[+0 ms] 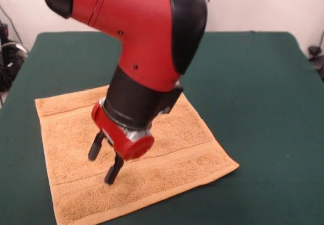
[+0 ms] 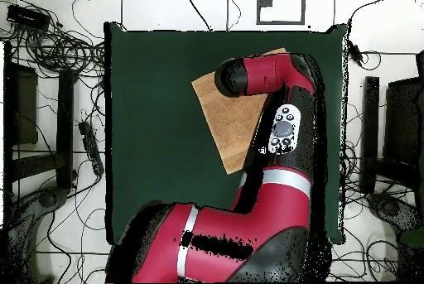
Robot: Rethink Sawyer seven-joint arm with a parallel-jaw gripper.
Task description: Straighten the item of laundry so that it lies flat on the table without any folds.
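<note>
The orange-tan towel (image 1: 167, 164) lies spread flat on the dark green table (image 1: 253, 83), toward its front left, with a woven band near two edges. No fold shows on the visible part; the arm hides the towel's middle and far edge. My gripper (image 1: 105, 161) hangs just above the towel's left half, tilted, its two black fingers (image 1: 114, 169) apart and open, holding nothing. From overhead, the towel (image 2: 228, 123) shows partly under the red arm (image 2: 273, 78), and the gripper is hidden beneath the arm.
Green table surface (image 2: 157, 132) stretches wide around the towel on every side. Cables and black equipment (image 2: 50, 65) lie on the floor beyond the table edges.
</note>
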